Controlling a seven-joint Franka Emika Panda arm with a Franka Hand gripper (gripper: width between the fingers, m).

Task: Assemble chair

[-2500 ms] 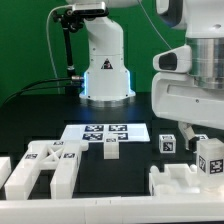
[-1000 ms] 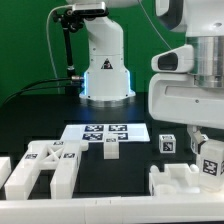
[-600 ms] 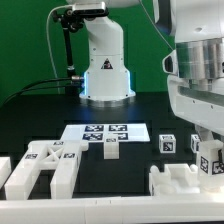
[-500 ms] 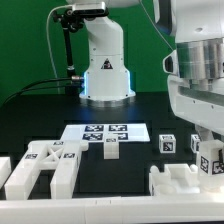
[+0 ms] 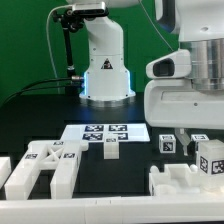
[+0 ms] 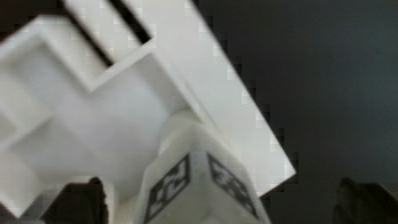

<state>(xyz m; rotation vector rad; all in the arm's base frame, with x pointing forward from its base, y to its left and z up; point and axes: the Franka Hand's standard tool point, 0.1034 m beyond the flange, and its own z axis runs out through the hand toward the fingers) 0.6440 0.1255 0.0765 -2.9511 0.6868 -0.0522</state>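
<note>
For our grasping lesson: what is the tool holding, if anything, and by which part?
Nothing, it seems: the tool is open, fingertips clear of the tagged white piece between them.

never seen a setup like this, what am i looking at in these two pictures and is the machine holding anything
The machine is a white robot arm on a black table. One picture comes from a camera off the arm, the other from a camera on its wrist, looking past the gripper. On the table lie loose white chair parts with black-and-white tags and a flat marker board. The gripper's two dark fingers stand apart over a tagged white part; nothing seems held.
</note>
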